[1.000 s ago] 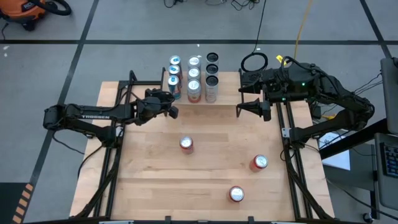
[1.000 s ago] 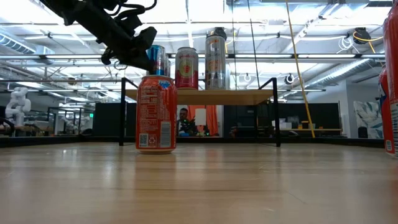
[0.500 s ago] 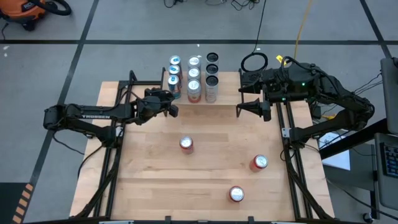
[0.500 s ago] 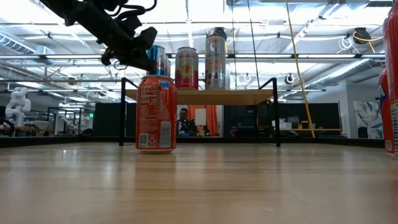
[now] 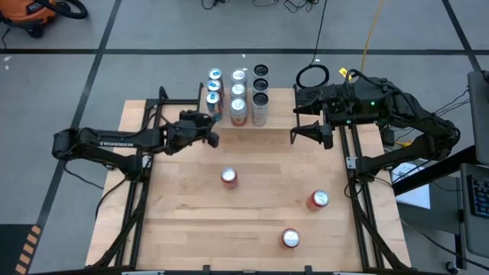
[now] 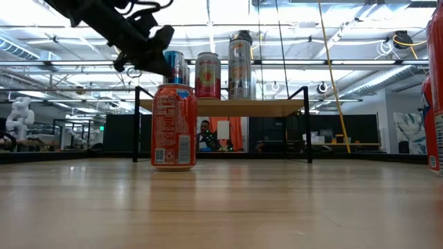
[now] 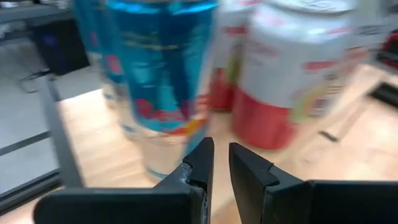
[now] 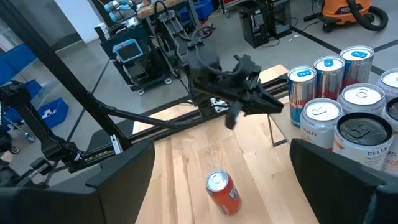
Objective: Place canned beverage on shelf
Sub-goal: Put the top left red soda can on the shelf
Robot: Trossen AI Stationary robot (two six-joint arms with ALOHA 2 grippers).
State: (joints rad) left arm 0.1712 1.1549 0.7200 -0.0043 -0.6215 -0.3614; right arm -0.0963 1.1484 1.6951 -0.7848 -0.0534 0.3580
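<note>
This is a robotics lab in a large industrial hall. In the low view, exposed ceiling pipes [image 6: 360, 41] run along the top of the frame. A white humanoid robot [image 6: 19, 114] stands at far left. An orange shop vacuum [image 5: 34, 14] sits upper left on the grey floor [image 5: 153, 30].

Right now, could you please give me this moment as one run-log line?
left pincer: shut, empty, beside blue can on small wooden shelf | right pincer: open, waiting | three red cans on table: unplaced
</note>
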